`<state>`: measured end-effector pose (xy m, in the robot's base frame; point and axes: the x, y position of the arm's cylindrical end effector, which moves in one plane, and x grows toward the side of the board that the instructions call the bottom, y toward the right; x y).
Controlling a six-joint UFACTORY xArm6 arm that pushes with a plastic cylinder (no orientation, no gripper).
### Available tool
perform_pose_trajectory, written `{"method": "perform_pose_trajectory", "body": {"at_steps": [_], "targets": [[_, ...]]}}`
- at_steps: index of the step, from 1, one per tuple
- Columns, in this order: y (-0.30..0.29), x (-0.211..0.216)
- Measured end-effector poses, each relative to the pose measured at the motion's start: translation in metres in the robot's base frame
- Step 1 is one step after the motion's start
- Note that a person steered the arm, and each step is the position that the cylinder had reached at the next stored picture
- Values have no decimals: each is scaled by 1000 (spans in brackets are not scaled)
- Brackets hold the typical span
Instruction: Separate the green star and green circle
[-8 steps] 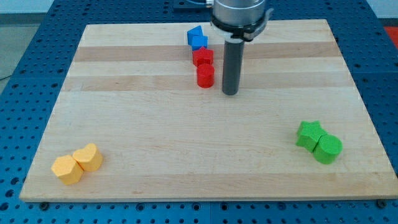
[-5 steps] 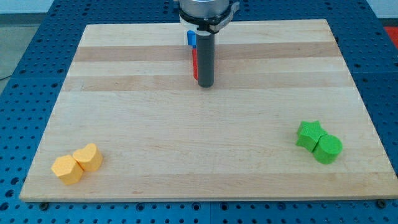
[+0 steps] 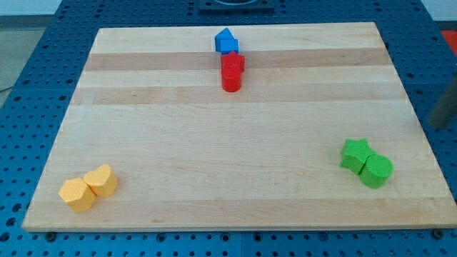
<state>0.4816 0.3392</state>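
Two green blocks, star (image 3: 355, 154) touching circle (image 3: 376, 171); blurred dark rod (image 3: 444, 112) upper-right of them (no pincer; tip unclear).

- Green star (image 3: 355, 154) & green circle (image 3: 376, 171) touch; circle sits at star's lower right, no gap to slip between.
- Left of star: bare board (image 3: 214, 143) all the way across, wide open approach.
- Above star: open board up to the top edge.
- Below star: only a narrow strip before the board's bottom edge.
- Right of star, off the board: blurred dark rod, my tip (image 3: 437, 127) approx, well apart from both greens.
- Far upper left of star: red pair (image 3: 232, 71) w/ blue blocks (image 3: 226, 41) stacked in a line.
- Far left & slightly below star: yellow pair (image 3: 88, 187) at the corner.
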Motion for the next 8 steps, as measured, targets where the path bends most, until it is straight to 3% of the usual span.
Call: {"method": "perform_pose_trajectory", "body": {"at_steps": [1, 2, 3, 5, 6, 8], "targets": [[5, 65], [-22, 88], [-70, 75], [-187, 5], [-166, 8], [-58, 53]]}}
